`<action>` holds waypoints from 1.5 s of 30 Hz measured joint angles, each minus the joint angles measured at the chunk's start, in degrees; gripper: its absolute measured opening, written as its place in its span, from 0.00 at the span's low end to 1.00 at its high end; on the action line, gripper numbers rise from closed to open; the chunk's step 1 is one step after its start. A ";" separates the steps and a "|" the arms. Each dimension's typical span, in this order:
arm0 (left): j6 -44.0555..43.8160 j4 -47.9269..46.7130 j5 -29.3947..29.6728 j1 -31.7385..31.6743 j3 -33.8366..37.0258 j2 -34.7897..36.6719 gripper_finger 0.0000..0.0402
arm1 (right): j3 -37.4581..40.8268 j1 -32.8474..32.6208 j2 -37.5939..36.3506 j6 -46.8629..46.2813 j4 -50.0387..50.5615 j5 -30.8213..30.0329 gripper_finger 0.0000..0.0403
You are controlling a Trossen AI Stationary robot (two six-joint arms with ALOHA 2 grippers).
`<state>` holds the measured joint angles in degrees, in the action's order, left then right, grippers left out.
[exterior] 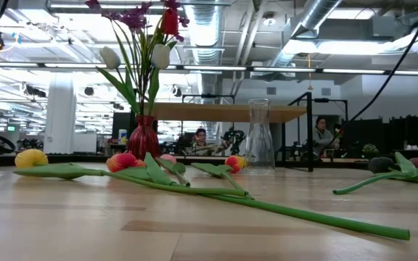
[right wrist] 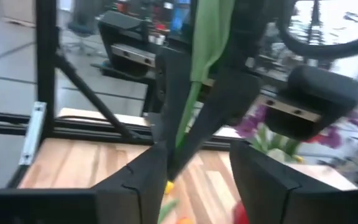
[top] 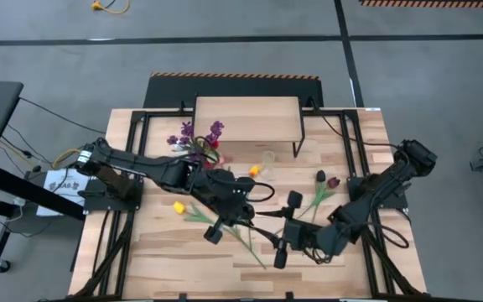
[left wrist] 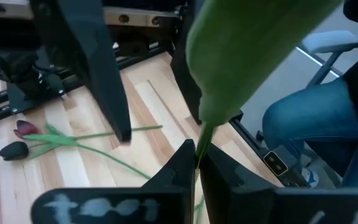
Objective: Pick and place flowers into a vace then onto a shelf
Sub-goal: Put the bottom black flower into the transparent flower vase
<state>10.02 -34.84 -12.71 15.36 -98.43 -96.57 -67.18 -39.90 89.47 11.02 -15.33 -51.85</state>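
Observation:
My left gripper (left wrist: pixel 197 158) is shut on a green flower stem with a broad leaf (left wrist: pixel 247 50), raised over the table's middle (top: pixel 258 216). The flower's head is out of view. My right gripper (right wrist: pixel 197 180) stands open just right of it (top: pixel 285 225), pointing level toward the held stem (right wrist: pixel 194 93), its fingers apart and on nothing. A red vase (exterior: pixel 144 136) holding purple sprigs and tulips stands left of a clear glass vase (exterior: pixel 258 138). Behind them is the shelf (top: pixel 246 117). Loose tulips (exterior: pixel 122 161) lie flat on the tabletop. My left gripper pinches the flower's thin stem (left wrist: pixel 199 146) between its two fingers, just below the leaf. The fingers slant downward and lie across the stem. The flower is lifted clear of the table, and its leaf rises above the fingers.
A yellow tulip (top: pixel 179 206) with a long stem (exterior: pixel 281 210) lies across the table's near middle. Two dark tulips (top: pixel 327 179) lie at the right. Black frame bars run along the table's sides. A seated person's leg (left wrist: pixel 309 118) shows beyond the table's edge.

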 joint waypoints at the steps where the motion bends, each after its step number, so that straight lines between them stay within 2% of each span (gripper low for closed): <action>1: 0.00 -0.01 0.18 0.07 0.00 0.00 0.00 | 0.00 0.44 0.00 0.00 -0.15 1.14 0.45; 5: -0.11 0.01 1.61 0.12 0.00 0.00 0.00 | 0.00 1.94 0.02 0.03 -0.13 3.76 0.49; 9: -0.35 -0.10 2.14 0.08 0.02 0.00 0.00 | 0.00 3.14 0.02 0.16 -0.16 8.57 0.49; 19: -2.21 0.01 2.97 0.10 0.04 0.04 0.00 | 0.00 3.52 0.04 7.31 -4.70 10.05 0.40; 27: -2.34 1.02 4.38 0.10 0.05 0.04 0.00 | 0.00 4.44 0.07 7.51 -4.39 11.84 0.35; 31: -2.66 1.46 4.20 0.12 0.09 0.04 0.00 | 0.00 4.70 0.07 7.71 -4.46 11.93 0.25; 35: -3.19 1.22 4.40 0.12 0.09 0.04 0.00 | 0.00 4.74 0.07 9.52 -4.69 11.39 0.04; 45: -5.17 1.53 4.41 0.08 0.09 0.04 0.01 | 0.00 4.27 0.09 9.89 -5.31 9.44 0.01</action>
<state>4.85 -33.32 -8.30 15.44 -98.35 -96.53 -67.18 -35.64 89.56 20.91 -20.64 -42.41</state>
